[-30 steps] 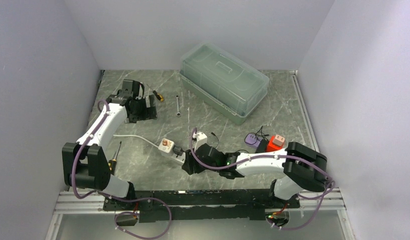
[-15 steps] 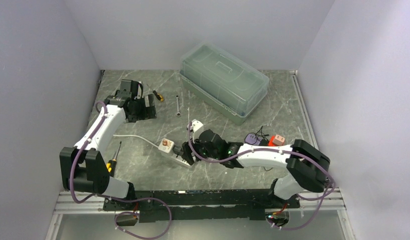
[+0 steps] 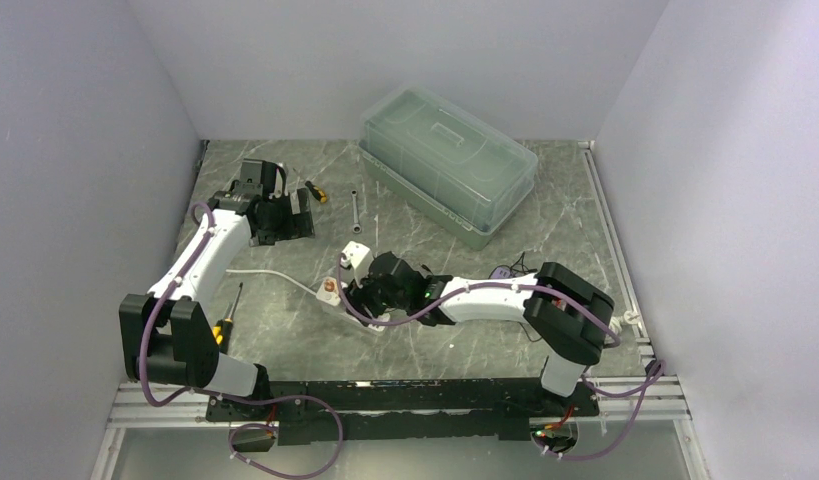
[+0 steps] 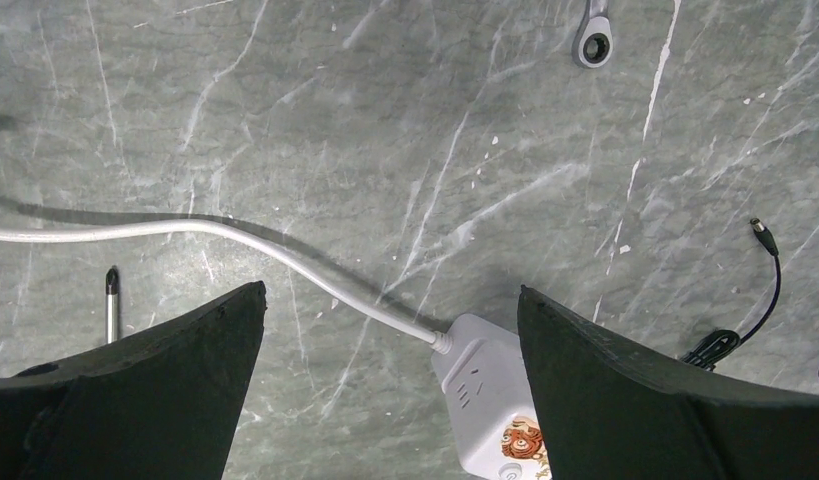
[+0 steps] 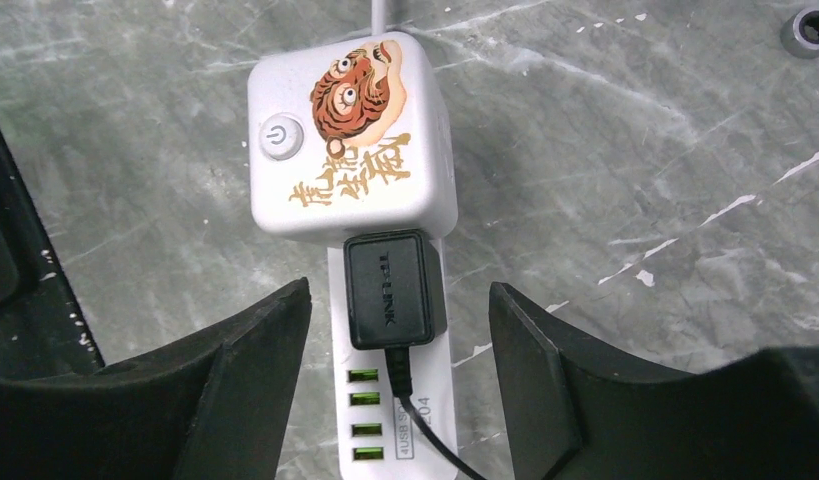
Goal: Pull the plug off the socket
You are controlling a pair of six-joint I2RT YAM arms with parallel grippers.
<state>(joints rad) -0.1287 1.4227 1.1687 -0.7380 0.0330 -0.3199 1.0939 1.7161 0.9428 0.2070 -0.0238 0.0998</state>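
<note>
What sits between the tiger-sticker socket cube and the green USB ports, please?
The black rectangular plug, plugged into the white power strip; right wrist view.

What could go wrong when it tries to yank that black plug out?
Nothing pins the white power strip: the left end effector hangs open apart from it, so the strip may lift with the black plug. The right end effector straddles the plug, which sits flush against the strip; closing might catch the strip too.
</note>
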